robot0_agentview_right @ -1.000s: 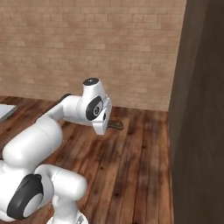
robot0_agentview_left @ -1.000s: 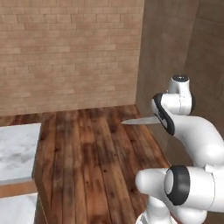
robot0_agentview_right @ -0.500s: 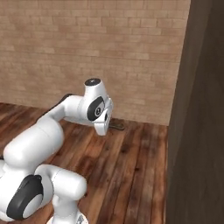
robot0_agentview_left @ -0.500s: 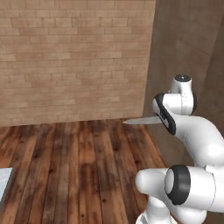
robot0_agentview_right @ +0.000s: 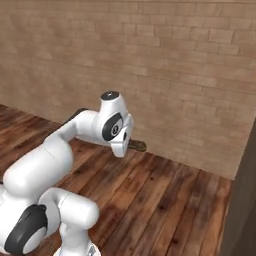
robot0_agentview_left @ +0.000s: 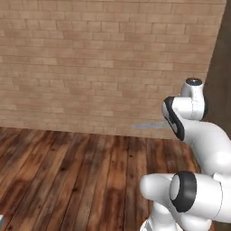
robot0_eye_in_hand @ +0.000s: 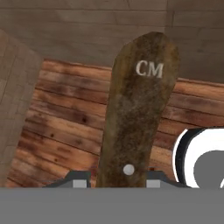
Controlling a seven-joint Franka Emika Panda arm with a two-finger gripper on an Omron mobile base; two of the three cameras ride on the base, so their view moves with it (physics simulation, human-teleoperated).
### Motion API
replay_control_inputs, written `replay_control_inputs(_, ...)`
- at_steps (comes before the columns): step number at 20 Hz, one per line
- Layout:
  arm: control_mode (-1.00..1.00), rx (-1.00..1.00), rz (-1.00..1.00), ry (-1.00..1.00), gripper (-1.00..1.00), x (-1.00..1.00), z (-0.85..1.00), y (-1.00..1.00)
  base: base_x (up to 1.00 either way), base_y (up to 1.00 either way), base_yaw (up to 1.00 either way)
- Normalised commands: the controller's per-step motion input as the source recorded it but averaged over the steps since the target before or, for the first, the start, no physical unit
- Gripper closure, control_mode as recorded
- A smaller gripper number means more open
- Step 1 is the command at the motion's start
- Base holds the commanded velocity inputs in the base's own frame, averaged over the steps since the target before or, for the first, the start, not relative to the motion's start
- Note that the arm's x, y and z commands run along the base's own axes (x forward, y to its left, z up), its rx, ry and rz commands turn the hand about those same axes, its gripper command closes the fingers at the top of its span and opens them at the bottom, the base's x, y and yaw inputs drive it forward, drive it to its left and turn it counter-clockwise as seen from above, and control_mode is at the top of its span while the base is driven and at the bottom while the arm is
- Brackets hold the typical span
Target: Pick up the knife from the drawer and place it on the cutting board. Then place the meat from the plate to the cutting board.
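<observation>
My gripper (robot0_eye_in_hand: 116,177) pinches the knife (robot0_eye_in_hand: 138,109) by its dark handle, held in the air. Below I see wooden plank floor (robot0_agentview_left: 67,176), brick wall (robot0_agentview_left: 99,58) behind. The arm leaves most of the blade in view.

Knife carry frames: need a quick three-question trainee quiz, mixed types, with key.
1. True or false: the gripper is shut on the knife.
2. In the left base view, what does the blade stick out in front of? A) brick wall B) a plate C) a sink
3. What letters are marked on the knife's handle?

Key: 1 true. 2 A. 3 CM.
</observation>
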Motion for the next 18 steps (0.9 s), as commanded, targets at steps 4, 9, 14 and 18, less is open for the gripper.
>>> replay_control_inputs(4, 1.00, 0.00, 0.00, 0.00, 1.00, 0.00, 0.00, 0.00, 0.94, -0.13, 0.69)
replay_control_inputs(9, 1.00, 0.00, 0.00, 0.00, 1.00, 0.00, 0.00, 0.00, 0.82, -0.08, 0.76)
replay_control_inputs(14, 1.00, 0.00, 0.00, 0.00, 1.00, 0.00, 0.00, 0.00, 0.95, -0.16, 0.75)
replay_control_inputs(18, 1.00, 0.00, 0.00, 0.00, 1.00, 0.00, 0.00, 0.00, 1.00, -0.31, 0.74)
